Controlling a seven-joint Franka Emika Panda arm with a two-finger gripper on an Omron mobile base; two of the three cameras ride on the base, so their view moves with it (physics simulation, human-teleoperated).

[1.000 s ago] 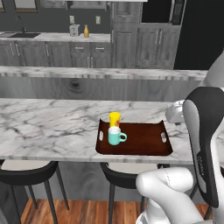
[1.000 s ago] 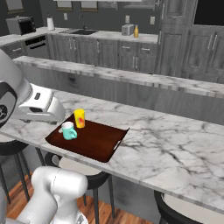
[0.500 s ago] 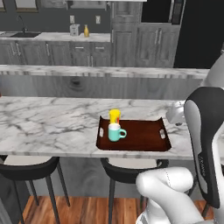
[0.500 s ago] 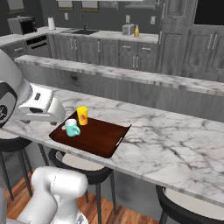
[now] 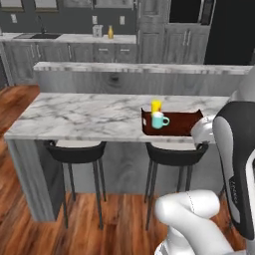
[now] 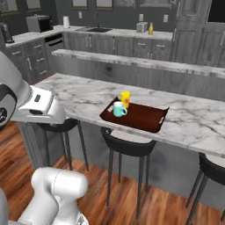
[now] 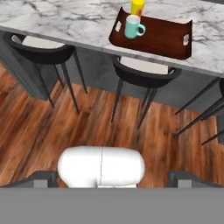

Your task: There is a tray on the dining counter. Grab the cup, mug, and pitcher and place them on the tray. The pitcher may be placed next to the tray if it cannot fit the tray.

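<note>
Long white marble-topped table with grey veins runs across the left base view; dark round stools stand under its front edge.

Flat reddish-brown rectangular tray with a raised rim lies on the table toward its 3 o'clock end in the left base view. Its far short end is cut off there by the robot's pale hand. In the right base view the whole tray shows, with a white cut-out handle at its 3 o'clock end.

Small teal mug with a white inside stands on the tray at its 9 o'clock end, loop handle turned toward 3 o'clock. Small bright yellow handleless tumbler stands just behind it at 12 o'clock, touching or nearly so; gap too small to tell. Any mark on its side is too small to make out. In the hand view the tumbler is cut off by the top edge, the mug in front hiding its base.

Small mustard-yellow bottle-shaped vessel stands on the far back counter, well apart from the tray, beside a grey boxy appliance; shape blurred at this range. Also seen in the right base view.

Tool: the two dark tips sit at the bottom corners of the hand view, spread wide, nothing between them, aimed at wooden floor below the stools.
</note>
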